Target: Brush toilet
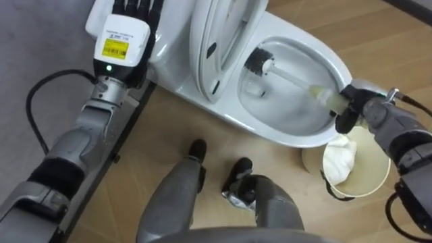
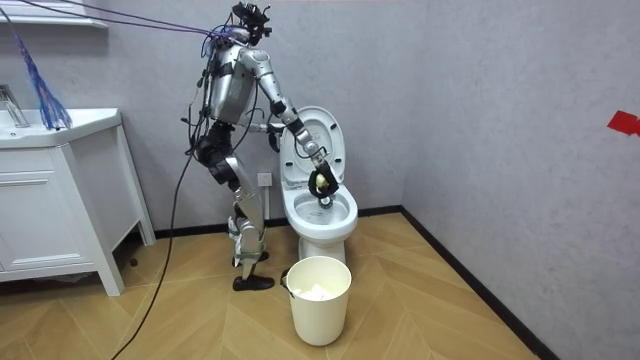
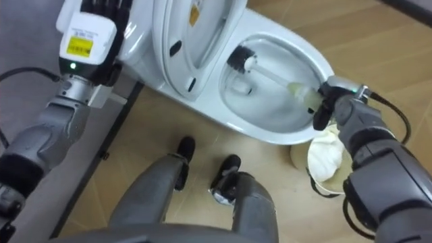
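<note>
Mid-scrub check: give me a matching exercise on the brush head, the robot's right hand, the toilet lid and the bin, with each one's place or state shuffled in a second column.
Things
1. brush head
2. right hand
3. lid
4. bin

Places or states
A. tipped up
B. on the floor beside the toilet, white wad inside
C. down in the bowl
D. fingers curled round the brush handle

Pairs: 1-C, 2-D, 3-A, 4-B
</note>
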### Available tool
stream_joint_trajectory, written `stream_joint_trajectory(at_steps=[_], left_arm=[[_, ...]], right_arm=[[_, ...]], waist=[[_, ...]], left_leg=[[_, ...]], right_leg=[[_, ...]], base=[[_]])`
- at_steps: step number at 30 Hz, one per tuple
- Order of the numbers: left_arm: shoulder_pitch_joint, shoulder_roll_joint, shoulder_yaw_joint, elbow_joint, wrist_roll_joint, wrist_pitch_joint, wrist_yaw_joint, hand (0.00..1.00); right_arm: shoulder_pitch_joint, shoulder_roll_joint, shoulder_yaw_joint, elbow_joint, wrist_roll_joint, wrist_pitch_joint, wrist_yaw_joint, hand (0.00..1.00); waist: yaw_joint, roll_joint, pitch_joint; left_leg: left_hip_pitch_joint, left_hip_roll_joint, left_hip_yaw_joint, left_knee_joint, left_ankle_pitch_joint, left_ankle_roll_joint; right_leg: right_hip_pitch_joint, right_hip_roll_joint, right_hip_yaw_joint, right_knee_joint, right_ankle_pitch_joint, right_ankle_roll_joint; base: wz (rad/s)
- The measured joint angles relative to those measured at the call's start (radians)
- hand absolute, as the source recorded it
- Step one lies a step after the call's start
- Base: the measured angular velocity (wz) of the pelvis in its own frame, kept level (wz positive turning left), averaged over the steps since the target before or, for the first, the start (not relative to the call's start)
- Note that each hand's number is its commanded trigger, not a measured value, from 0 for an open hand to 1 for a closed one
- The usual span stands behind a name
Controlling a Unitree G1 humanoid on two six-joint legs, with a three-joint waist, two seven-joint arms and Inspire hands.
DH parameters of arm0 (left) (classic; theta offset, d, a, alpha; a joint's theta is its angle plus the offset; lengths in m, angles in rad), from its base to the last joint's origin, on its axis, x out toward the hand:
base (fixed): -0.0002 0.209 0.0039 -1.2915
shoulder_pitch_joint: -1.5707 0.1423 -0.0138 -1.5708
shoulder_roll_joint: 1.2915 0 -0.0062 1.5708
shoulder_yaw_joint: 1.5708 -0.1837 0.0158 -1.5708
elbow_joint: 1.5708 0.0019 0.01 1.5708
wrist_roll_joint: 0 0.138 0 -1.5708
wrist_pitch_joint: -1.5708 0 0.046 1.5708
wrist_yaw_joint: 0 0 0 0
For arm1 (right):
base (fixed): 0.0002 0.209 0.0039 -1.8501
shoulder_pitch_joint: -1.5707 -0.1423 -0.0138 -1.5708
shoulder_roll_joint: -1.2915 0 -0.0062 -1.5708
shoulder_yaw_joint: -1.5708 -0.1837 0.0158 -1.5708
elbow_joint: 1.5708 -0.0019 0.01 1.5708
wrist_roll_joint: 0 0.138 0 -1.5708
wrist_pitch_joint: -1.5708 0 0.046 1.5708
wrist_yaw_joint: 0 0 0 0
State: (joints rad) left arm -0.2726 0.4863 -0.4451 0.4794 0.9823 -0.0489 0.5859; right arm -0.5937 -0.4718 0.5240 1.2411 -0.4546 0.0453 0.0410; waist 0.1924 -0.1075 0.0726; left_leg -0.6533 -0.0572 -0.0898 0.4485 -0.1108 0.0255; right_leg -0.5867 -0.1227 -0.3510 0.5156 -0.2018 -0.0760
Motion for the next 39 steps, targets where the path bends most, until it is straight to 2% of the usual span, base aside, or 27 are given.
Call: stream_joint_trajectory(at_steps=[4,8,11,13,17,19,21,23,26,30,33,36,39], left_arm=[[-0.015,0.002,-0.008,-0.008,-0.001,-0.002,0.000,0.00],[-0.016,0.002,-0.012,-0.026,-0.006,-0.004,0.006,0.00],[-0.017,0.002,-0.027,-0.026,-0.010,0.002,0.015,0.00],[-0.017,0.001,-0.029,-0.032,-0.010,0.002,0.026,0.00],[-0.017,-0.009,-0.040,-0.037,-0.011,0.007,0.040,0.00],[-0.014,-0.028,-0.046,-0.032,-0.012,0.018,0.043,0.00],[-0.007,-0.039,-0.047,-0.027,-0.016,0.031,0.046,0.00],[0.000,-0.040,-0.048,-0.027,-0.045,0.037,0.056,0.00],[0.014,-0.058,-0.051,-0.014,-0.078,0.057,0.070,0.00],[0.050,-0.076,-0.047,0.013,-0.116,0.093,0.118,0.00],[0.070,-0.084,-0.046,0.020,-0.150,0.123,0.130,0.00],[0.083,-0.091,-0.045,0.032,-0.165,0.148,0.138,0.00],[0.098,-0.091,-0.045,0.036,-0.167,0.168,0.153,0.00]], right_arm=[[-0.014,-0.016,0.006,0.000,-0.030,0.011,-0.007,1.00],[-0.014,-0.030,0.007,-0.002,-0.053,0.020,-0.007,1.00],[-0.007,-0.042,0.050,-0.004,-0.051,0.024,-0.017,1.00],[-0.001,-0.044,0.075,-0.010,-0.063,0.043,-0.019,1.00],[0.025,-0.032,0.132,-0.014,-0.148,0.062,-0.016,1.00],[0.062,-0.025,0.141,-0.029,-0.175,0.098,-0.027,1.00],[0.085,-0.026,0.141,-0.049,-0.175,0.115,-0.040,1.00],[0.107,-0.028,0.140,-0.086,-0.176,0.133,-0.045,1.00],[0.152,-0.020,0.140,-0.125,-0.186,0.156,-0.065,1.00],[0.208,0.019,0.097,-0.182,-0.262,0.196,-0.100,1.00],[0.261,0.046,0.075,-0.228,-0.300,0.219,-0.119,1.00],[0.311,0.044,0.073,-0.254,-0.301,0.224,-0.145,1.00],[0.329,0.044,0.075,-0.263,-0.301,0.227,-0.162,1.00]], waist=[[0.003,0.000,0.0061],[0.009,0.006,0.0066],[0.006,0.030,0.0065],[0.009,0.046,0.0056],[0.013,0.080,0.0053],[0.012,0.110,0.0028],[0.012,0.124,-0.0018],[0.010,0.132,-0.0069],[-0.001,0.146,-0.0164],[-0.036,0.162,-0.0282],[-0.063,0.162,-0.0297],[-0.081,0.162,-0.0317],[-0.077,0.161,-0.0320]], left_leg=[[-0.014,-0.007,-0.009,0.006,0.000,0.000],[-0.035,-0.008,-0.011,0.014,0.000,0.001],[-0.043,-0.011,-0.022,0.020,0.000,0.001],[-0.062,-0.010,-0.024,0.030,0.000,0.001],[-0.087,-0.013,-0.024,0.036,0.000,0.001],[-0.090,-0.015,-0.023,0.042,0.000,0.002],[-0.092,-0.013,-0.018,0.041,-0.001,0.003],[-0.095,-0.011,-0.017,0.032,0.000,0.003],[-0.090,-0.008,-0.014,0.030,0.001,0.001],[-0.082,-0.006,0.011,0.027,0.001,0.001],[-0.057,-0.003,0.017,0.005,0.001,0.001],[-0.036,-0.001,0.025,-0.006,0.001,0.001],[-0.025,0.012,0.060,-0.015,0.001,0.002]], right_leg=[[-0.015,-0.005,-0.001,0.003,-0.002,0.003],[-0.032,-0.010,-0.010,0.010,-0.004,0.002],[-0.031,-0.012,-0.024,0.008,-0.007,0.003],[-0.047,-0.012,-0.029,0.007,-0.006,0.002],[-0.068,-0.015,-0.034,0.018,-0.008,0.000],[-0.069,-0.015,-0.033,0.022,-0.008,0.002],[-0.072,-0.015,-0.033,0.020,-0.008,0.002],[-0.077,-0.013,-0.032,0.015,-0.009,0.002],[-0.074,-0.011,-0.032,0.010,-0.008,0.000],[-0.073,-0.005,-0.014,0.007,-0.008,0.000],[-0.054,-0.002,-0.005,0.001,-0.009,0.000],[-0.041,0.006,0.012,-0.008,-0.010,0.003],[-0.043,0.016,0.041,-0.013,-0.001,0.004]], base=[[0.03],[0.02],[0.11],[0.02],[0.05],[0.00],[0.00],[0.00],[-0.02],[-0.08],[-0.03],[-0.08],[-0.25]])
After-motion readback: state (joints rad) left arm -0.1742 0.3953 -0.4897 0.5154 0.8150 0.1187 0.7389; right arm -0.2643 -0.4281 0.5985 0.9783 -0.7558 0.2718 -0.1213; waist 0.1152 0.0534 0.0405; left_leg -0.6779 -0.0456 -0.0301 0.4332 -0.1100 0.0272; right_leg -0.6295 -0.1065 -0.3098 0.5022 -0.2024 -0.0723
